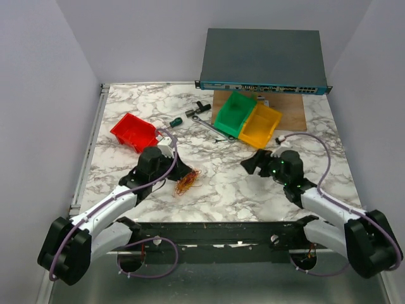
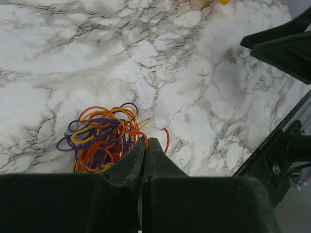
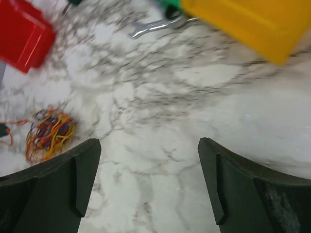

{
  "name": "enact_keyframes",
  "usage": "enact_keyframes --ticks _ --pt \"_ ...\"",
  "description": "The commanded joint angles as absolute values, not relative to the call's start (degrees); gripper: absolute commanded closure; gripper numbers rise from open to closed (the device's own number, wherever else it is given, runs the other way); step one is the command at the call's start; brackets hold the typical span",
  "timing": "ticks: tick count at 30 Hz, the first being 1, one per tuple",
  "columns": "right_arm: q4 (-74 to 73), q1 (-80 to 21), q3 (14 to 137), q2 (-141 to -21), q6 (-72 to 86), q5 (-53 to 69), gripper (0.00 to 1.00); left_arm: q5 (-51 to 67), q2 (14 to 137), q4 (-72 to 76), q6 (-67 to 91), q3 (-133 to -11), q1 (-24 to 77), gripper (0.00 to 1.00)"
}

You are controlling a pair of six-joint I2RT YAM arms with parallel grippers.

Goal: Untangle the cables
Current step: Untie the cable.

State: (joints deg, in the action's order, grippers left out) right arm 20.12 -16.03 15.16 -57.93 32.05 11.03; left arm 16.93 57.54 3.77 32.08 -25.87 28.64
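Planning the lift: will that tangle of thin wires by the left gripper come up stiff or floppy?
Probably floppy: the wire tangle lies in loose thin loops, so it should sag. Likely light too. The strands interweave, so pulling one may drag the rest.

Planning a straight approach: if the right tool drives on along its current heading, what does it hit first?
Probably the bare marble table, just ahead of the open right tool. The cable tangle lies left of that line; the wrench and yellow bin are farther on. Depth is unclear.
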Motion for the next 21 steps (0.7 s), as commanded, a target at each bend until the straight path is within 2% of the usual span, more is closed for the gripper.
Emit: enact_keyframes --ticks 1,7,10,14,21 --pt "25.2 -28.0 20.3 -65.0 26.9 9.6 0.11 24.2 55.8 13.4 28.1 -23.9 29.0 1.0" --pt "28.9 -38.7 25.3 -75.7 26.6 9.7 0.2 21.8 49.7 16.7 25.0 -20.0 29.0 1.0" --pt "30.3 -42.2 27.8 -80.8 27.0 8.7 0.29 20.7 47.6 17.9 24.3 -18.0 29.0 1.0" --pt "36.0 -44.8 30.1 -88.1 28.5 11.0 0.34 20.3 48.4 17.9 24.1 -17.5 29.0 1.0" --pt "47.0 -46.2 32.1 -96.8 29.7 15.1 0.34 21.9 50.6 19.1 24.9 -17.5 29.0 1.0"
